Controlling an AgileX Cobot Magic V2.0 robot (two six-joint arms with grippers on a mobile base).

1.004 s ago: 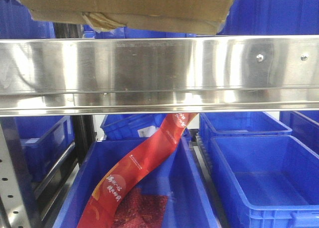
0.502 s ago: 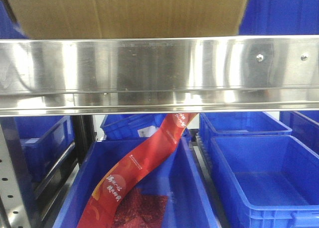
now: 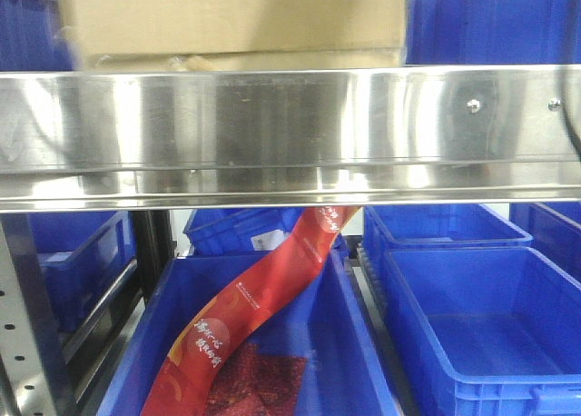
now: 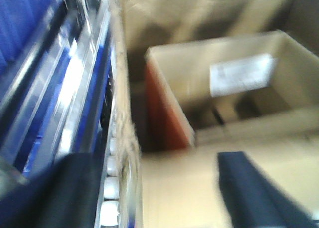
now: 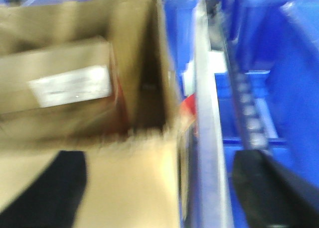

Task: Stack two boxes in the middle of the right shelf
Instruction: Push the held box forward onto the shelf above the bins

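Observation:
A large brown cardboard box (image 3: 231, 16) stands level just behind the steel shelf's rim (image 3: 290, 125). Under it shows a paler cardboard band (image 3: 272, 61); I cannot tell whether that is the second box. Both wrist views are blurred. My left gripper (image 4: 154, 163) is open and straddles the box's left wall (image 4: 124, 88), one finger outside it and one over the cardboard. My right gripper (image 5: 159, 158) is open across the box's right wall (image 5: 167, 78). Inside the open box lies a smaller carton (image 4: 239, 73) with a red side and a white label.
Blue plastic bins (image 3: 472, 325) fill the level below the shelf, and one holds a red printed banner (image 3: 263, 298). More blue bins (image 3: 490, 21) stand on the shelf to the right of the box. A perforated grey upright (image 3: 23, 325) is at lower left.
The box was tilted above the rim, then loomed wide across the view. Now it looks narrower and sits level behind the rim.

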